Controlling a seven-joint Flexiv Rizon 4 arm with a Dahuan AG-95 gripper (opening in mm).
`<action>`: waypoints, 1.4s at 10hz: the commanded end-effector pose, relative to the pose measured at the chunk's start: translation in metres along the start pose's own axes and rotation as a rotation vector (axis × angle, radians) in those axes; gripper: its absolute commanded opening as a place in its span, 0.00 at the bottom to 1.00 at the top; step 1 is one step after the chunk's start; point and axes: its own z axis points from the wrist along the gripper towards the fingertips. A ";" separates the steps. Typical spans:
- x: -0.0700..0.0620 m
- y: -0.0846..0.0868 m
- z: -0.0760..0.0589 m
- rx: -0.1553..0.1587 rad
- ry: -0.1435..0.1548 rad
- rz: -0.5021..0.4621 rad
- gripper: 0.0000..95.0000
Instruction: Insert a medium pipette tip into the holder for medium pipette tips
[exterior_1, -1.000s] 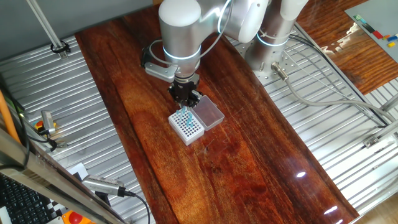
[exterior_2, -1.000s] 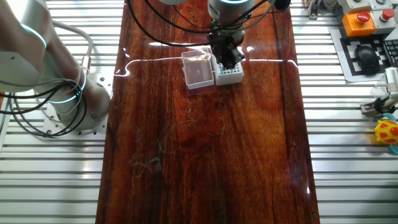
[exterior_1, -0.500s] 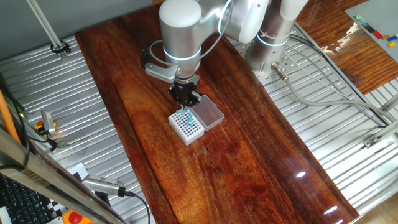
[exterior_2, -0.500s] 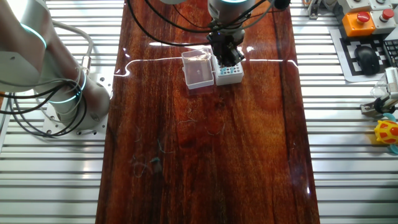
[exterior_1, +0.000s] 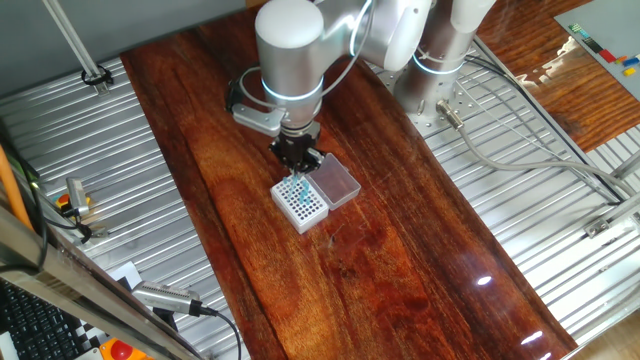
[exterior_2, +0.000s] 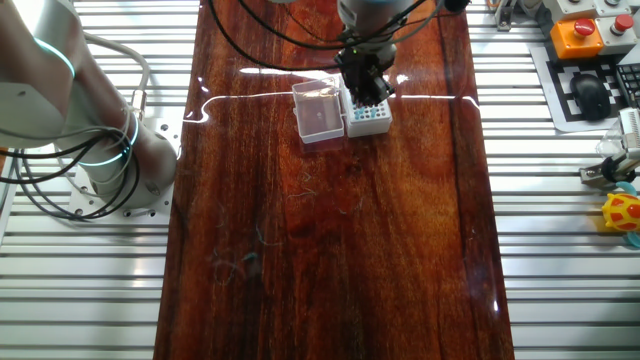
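The holder for medium pipette tips (exterior_1: 301, 204) is a small white square box with a grid of holes. Its clear lid (exterior_1: 336, 181) lies open beside it. A few teal tips (exterior_1: 299, 186) stand in the grid. The box also shows in the other fixed view (exterior_2: 367, 120). My gripper (exterior_1: 299, 160) hangs straight down just above the box's far edge, over the teal tips, and also shows in the other fixed view (exterior_2: 363, 88). Its dark fingers are close together and I cannot make out their gap. I see no greyish medium pipette tip in or under the fingers.
Faint thin greyish slivers (exterior_2: 348, 208) lie scattered on the dark wooden board (exterior_2: 330, 260). Ribbed metal table surfaces flank the board. The arm's base (exterior_1: 440, 70) stands at one side, and a second arm's base (exterior_2: 110, 160) with cables at the other.
My gripper is still above the white box. The box, lid and teal tips have not moved.
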 end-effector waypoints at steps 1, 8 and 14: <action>-0.002 0.000 -0.002 0.002 0.035 0.002 0.00; -0.014 -0.003 -0.009 0.005 0.067 0.003 0.00; -0.028 -0.004 -0.013 0.016 0.093 0.001 0.00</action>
